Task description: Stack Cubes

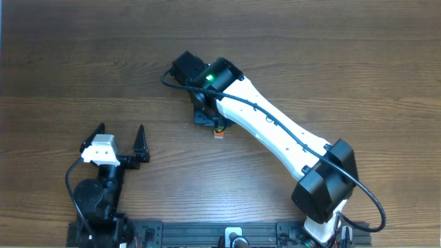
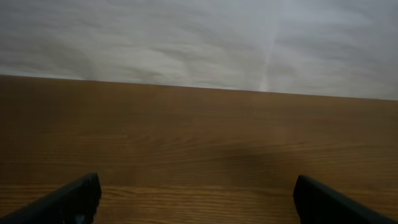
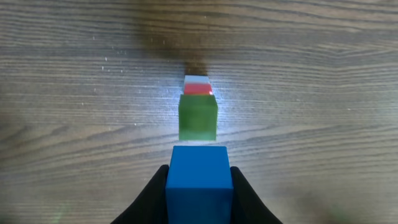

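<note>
Wood-grain worktop carries the job near its centre. The right tool is clamped on a blue cube, held close to a green cube. Green appears to sit atop a red cube, so the stack looks partly built, with blue not yet placed. At 8 o'clock the left tool rests spread wide, holding nothing.

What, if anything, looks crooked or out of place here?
Nothing stands out. The green cube sits squarely on the red cube, and the right end effector holds the blue cube straight. The left end effector is open over the table.
</note>
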You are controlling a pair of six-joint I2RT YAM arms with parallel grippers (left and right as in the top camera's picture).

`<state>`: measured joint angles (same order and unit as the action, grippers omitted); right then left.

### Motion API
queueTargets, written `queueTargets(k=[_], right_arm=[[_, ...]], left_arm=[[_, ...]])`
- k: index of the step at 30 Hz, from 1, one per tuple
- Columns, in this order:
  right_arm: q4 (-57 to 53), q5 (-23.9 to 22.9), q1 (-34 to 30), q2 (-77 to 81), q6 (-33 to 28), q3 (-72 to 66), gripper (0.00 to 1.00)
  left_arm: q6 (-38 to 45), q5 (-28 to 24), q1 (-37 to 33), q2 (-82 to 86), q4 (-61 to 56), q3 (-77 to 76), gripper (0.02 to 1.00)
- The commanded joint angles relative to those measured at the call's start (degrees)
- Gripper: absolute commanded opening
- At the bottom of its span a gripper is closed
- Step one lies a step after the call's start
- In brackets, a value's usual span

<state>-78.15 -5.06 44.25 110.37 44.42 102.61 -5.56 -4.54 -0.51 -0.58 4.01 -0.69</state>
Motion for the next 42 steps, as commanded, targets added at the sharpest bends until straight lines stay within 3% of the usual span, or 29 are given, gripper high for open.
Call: queueTargets(k=[1, 42], right_arm=[[1.2, 1.0, -0.5, 2.6, -0.3, 1.3, 0.075], [2.3, 1.6, -2.1, 3.2, -0.3, -1.2, 0.073]], left_arm=[[0.8, -0.4, -0.4, 0.4, 0.0, 0.3, 1.000], [0.9, -0.4, -0.4, 0.4, 0.0, 0.3, 1.000]])
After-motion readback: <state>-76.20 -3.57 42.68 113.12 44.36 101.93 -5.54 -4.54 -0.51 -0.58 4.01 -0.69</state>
